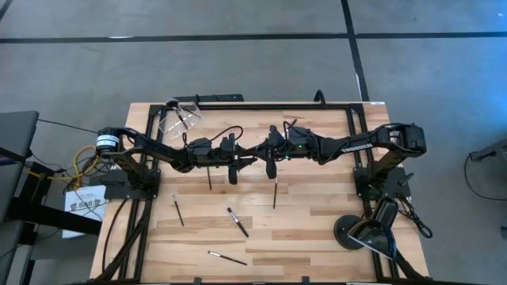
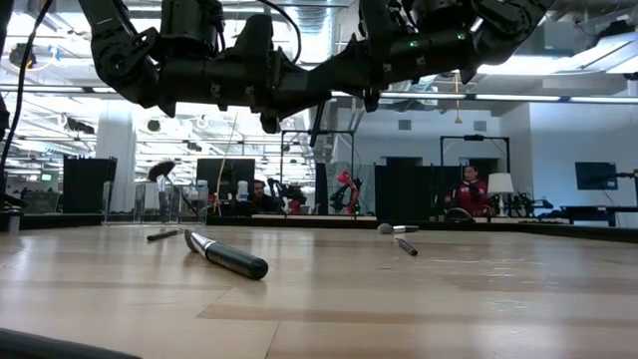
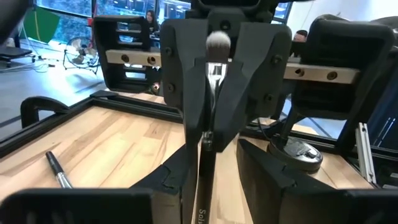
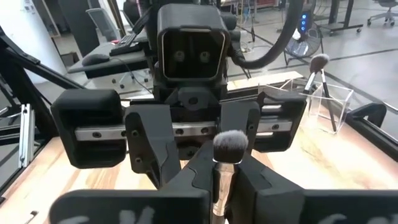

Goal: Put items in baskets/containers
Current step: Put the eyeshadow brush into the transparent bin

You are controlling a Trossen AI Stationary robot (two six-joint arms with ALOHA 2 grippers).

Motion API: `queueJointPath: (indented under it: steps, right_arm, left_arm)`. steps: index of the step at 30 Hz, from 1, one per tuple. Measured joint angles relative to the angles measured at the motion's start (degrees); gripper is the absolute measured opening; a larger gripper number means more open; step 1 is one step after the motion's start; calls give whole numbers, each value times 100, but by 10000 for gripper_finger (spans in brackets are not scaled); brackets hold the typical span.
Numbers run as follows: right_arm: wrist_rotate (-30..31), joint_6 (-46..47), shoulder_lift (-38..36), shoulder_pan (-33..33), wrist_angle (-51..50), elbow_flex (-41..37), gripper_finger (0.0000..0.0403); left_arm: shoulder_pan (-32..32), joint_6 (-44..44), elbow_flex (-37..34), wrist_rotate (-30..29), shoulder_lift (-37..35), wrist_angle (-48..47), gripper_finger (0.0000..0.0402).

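I see one makeup brush (image 4: 225,163) raised above the table's middle, between my two end effectors: the right end effector (image 4: 219,186) clamps its handle, bristles up, and the left end effector (image 3: 208,180) stands half open around it. The clear cup (image 1: 179,118) sits at the far left corner, brushes inside. Loose brushes (image 1: 237,222) lie scattered on the table.

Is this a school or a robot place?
Probably a robot lab or workshop: two dark robot arms work over a wooden table, and behind it are desks, screens and people.
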Motion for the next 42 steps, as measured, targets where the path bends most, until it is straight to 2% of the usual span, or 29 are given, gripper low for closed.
queueJointPath:
  steps: [6,11,19,27,31,36,42]
  right_arm:
    - [-18,4,0,0,146,0,13]
    - [-22,9,0,2,146,0,32]
    - [-20,11,0,-2,145,0,15]
    - [181,39,-172,-2,-211,0,112]
    - [484,39,-445,-9,-760,-2,145]
    - [776,0,-706,16,-1086,0,155]
    - [793,-3,-772,76,-1044,0,136]
  left_arm:
    - [0,185,0,-7,0,-3,95]
    - [2,207,0,-53,0,-13,25]
    - [0,320,0,-181,0,-21,30]
    - [39,300,-75,-499,-11,-87,24]
    - [248,299,-434,-1023,-289,-104,27]
    - [621,304,-1108,-1701,-1061,50,25]
    - [1084,802,-1926,-3515,-2041,51,26]
